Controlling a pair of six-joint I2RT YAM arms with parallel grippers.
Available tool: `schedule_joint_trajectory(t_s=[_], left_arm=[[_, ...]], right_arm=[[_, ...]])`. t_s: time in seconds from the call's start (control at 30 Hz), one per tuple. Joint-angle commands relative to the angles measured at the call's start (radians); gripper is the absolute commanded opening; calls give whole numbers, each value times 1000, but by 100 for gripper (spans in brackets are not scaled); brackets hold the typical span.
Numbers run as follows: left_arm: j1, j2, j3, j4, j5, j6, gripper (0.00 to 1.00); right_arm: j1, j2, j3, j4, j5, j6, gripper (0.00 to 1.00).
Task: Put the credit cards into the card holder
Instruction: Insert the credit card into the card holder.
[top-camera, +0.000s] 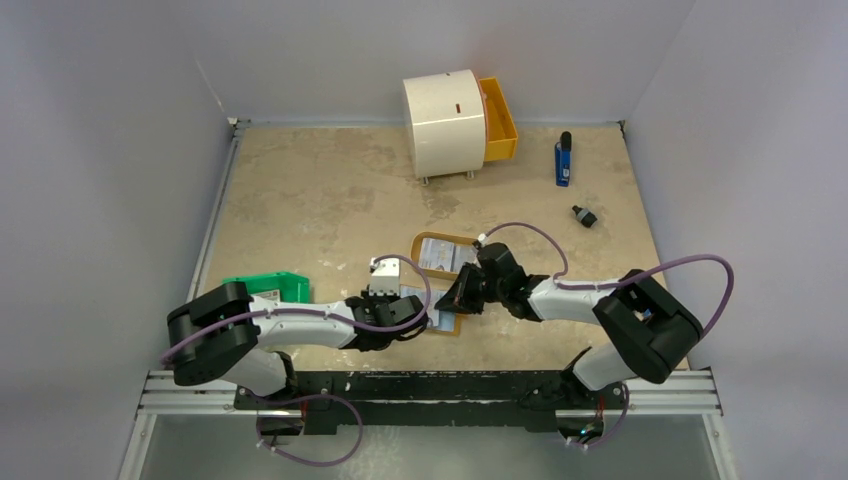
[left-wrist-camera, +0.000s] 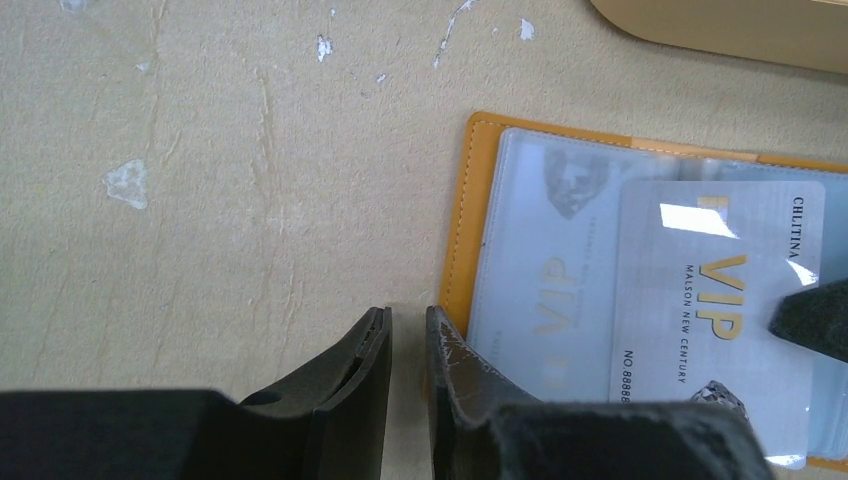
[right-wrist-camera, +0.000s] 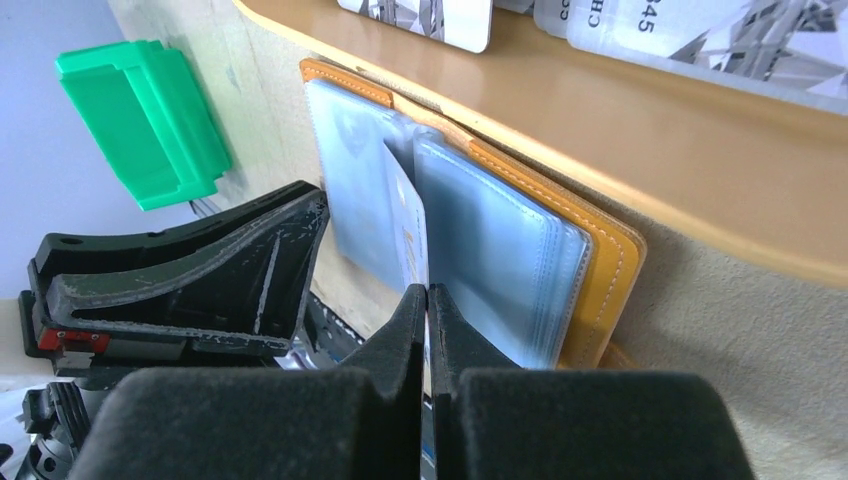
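The card holder (left-wrist-camera: 458, 250) was mustard-yellow leather with pale stitching along its edge; its sleeves (right-wrist-camera: 500, 260) were clear plastic with a blue tint. The credit card (left-wrist-camera: 715, 300) was pale white-blue with gold "VIP" lettering, black small print and a grey diamond motif. The table (top-camera: 320, 200) was mottled beige. Near left, the bin (top-camera: 270, 287) was bright green. Far off, the drawer unit (top-camera: 445, 122) was white, its drawer (top-camera: 500, 120) orange-yellow.

Pale grey walls (top-camera: 100, 150) on three sides; beige mottled tabletop (top-camera: 320, 200), scuffed; aluminium rail (top-camera: 680, 400) at near edge.
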Motion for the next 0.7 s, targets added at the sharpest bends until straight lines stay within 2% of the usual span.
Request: schedule_joint_trajectory(t_s=[0.0, 0.43, 0.67], left_arm=[[4, 6, -9, 44, 7, -12, 18], [4, 9, -37, 109, 55, -14, 18], [3, 12, -49, 155, 90, -16, 17]], right_arm=[[4, -20, -7, 10, 57, 10, 0], [6, 36, 11, 61, 36, 26, 0], [46, 94, 44, 60, 14, 15, 0]])
